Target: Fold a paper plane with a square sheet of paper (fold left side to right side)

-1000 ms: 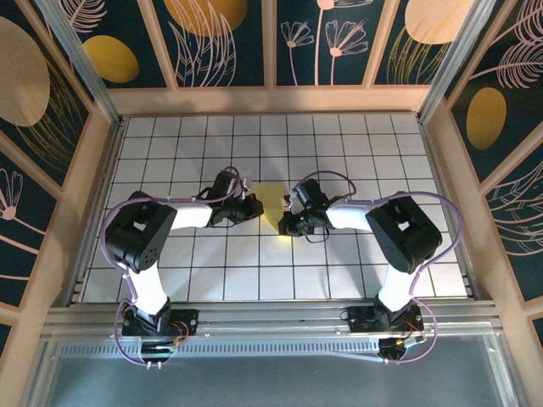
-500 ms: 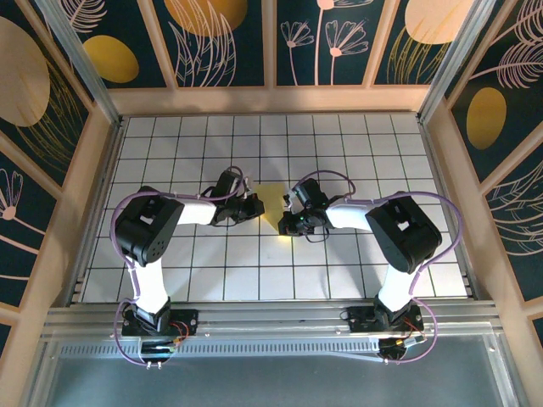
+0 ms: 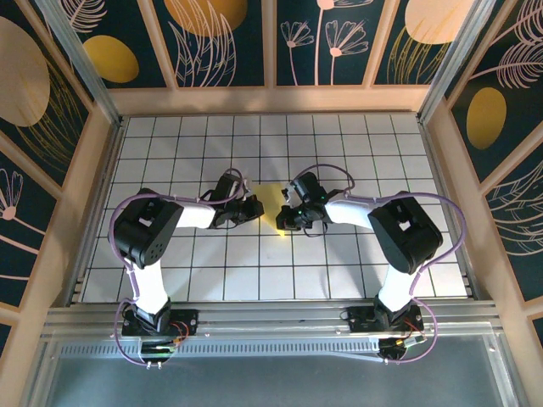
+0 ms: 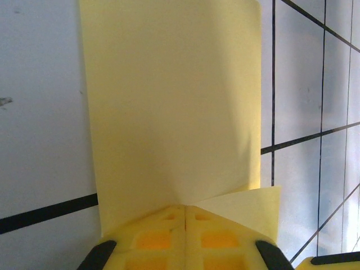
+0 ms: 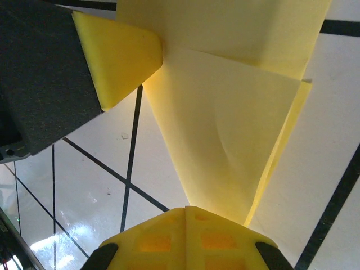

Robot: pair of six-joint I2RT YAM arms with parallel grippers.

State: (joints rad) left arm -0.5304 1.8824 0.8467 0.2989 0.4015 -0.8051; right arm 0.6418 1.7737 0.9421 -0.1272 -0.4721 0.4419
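Left gripper (image 3: 254,207) pinched tight on the left edge of the sheet of paper (image 3: 270,202), yellow fingertips (image 4: 152,239) pressed together with the sheet running out from between them. Right gripper (image 3: 285,219) likewise clamped on the sheet, from the right and a little nearer. Between the two, paper partly folded, layers overlapping, one loose corner poking out just beside the left fingertips. Seen from the right wrist, a doubled edge down the right side of the fold, and the tip of a left finger touching the sheet's far part. All of this mid-table (image 3: 170,271), with open tiles on every side. Wooden frame (image 3: 85,195) at left, right and far, and metal rail (image 3: 271,318) at the near edge, all well apart from paper and grippers.
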